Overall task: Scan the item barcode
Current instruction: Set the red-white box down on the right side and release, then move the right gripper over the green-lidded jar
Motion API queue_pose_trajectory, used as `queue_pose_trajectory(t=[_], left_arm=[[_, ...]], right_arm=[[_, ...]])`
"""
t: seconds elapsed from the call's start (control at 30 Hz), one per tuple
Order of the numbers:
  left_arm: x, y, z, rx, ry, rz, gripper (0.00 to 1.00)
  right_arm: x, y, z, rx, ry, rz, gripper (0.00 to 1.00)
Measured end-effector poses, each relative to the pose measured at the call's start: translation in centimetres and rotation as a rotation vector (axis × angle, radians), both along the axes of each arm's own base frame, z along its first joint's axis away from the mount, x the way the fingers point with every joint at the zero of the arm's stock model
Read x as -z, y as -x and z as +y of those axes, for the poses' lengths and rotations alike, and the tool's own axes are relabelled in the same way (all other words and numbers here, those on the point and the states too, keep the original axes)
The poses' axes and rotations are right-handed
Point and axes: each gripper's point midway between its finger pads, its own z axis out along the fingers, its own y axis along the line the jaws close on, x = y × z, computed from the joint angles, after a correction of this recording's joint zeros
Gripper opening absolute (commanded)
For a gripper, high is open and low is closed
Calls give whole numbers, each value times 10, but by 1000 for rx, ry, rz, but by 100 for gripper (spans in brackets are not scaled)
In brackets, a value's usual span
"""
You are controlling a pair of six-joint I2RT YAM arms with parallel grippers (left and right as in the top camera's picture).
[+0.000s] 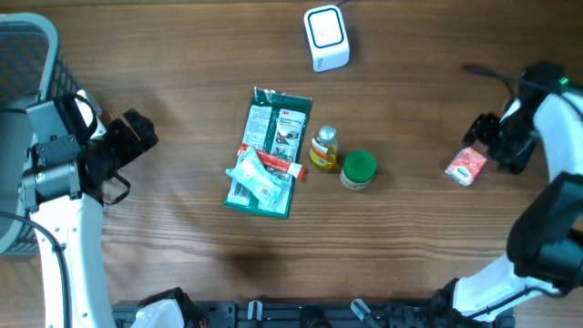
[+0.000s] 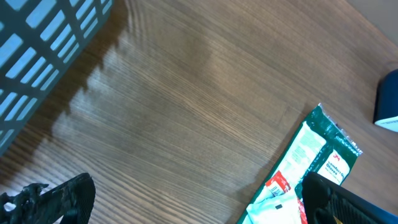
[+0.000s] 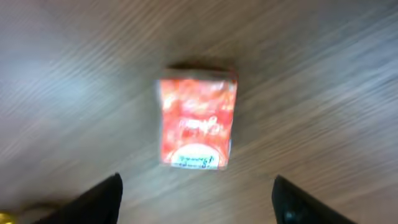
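Red packet: laid flat on the table, at its right side, well apart from the scanner.
Long axis: seen running away from the right wrist camera, white label end nearest the fingers.
Right gripper: held open just beside the packet, nothing gripped.
Left gripper: held open, nothing gripped.

Mid-table cluster blocks centre: green pouch, yellow bottle, green-lidded jar bunched close together; scanner stands well apart at far edge, bare wood between; open lane of wood separates jar from red packet; mesh basket walls off left corner; broad bare stretch between basket and pouch.
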Motion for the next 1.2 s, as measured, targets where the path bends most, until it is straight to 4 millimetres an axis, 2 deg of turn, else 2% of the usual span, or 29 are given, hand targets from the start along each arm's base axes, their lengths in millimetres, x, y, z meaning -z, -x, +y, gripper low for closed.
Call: queue_pose_trajectory(t=[0.03, 0.1, 0.13, 0.2, 0.5, 0.6, 0.97, 1.2], left_arm=[[0, 0, 0, 0, 0, 0, 100], [0, 0, 0, 0, 0, 0, 100], [0, 0, 0, 0, 0, 0, 100], [0, 0, 0, 0, 0, 0, 100], [0, 0, 0, 0, 0, 0, 100], [0, 0, 0, 0, 0, 0, 100], [0, 0, 0, 0, 0, 0, 100], [0, 0, 0, 0, 0, 0, 100]], right_arm=[[-38, -11, 3, -32, -9, -85, 79], [-76, -18, 19, -107, -66, -210, 79], [-94, -17, 32, -158, -108, -268, 79], [-107, -13, 58, -253, -186, -311, 79], [-109, 0, 160, -563, -301, -256, 79], [-109, 4, 180, -623, -310, -247, 79], [-109, 14, 218, -746, -325, -236, 80], [-107, 18, 229, -783, -330, -232, 80]])
